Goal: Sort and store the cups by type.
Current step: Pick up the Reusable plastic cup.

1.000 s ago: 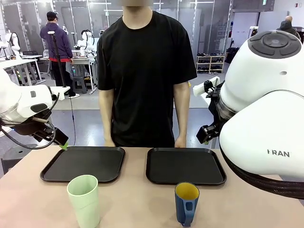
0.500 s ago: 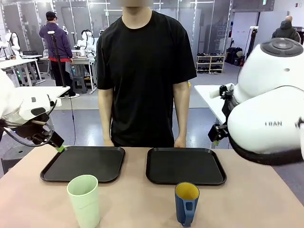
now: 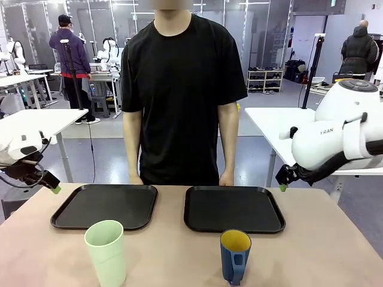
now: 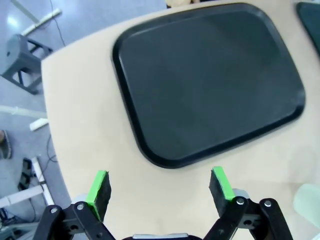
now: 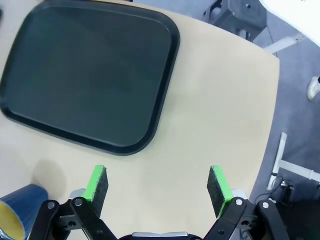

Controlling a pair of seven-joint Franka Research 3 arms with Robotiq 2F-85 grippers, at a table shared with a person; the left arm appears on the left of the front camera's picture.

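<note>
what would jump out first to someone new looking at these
Two empty black trays, the left tray and the right tray, lie side by side in the middle, with a person in a black T-shirt standing just behind. In front stand a pale mint-green tumbler on the left and a dark blue mug with yellow inside on the right. The left gripper and right gripper hang open out at either side.

A tall pale mint-green tumbler (image 3: 106, 251), handleless, is seen standing upright at 7 o'clock in the front view. A shorter dark blue mug (image 3: 234, 256), yellow inside, is seen upright at 5 o'clock, its handle turned toward 6 o'clock. The two are set well apart.
</note>
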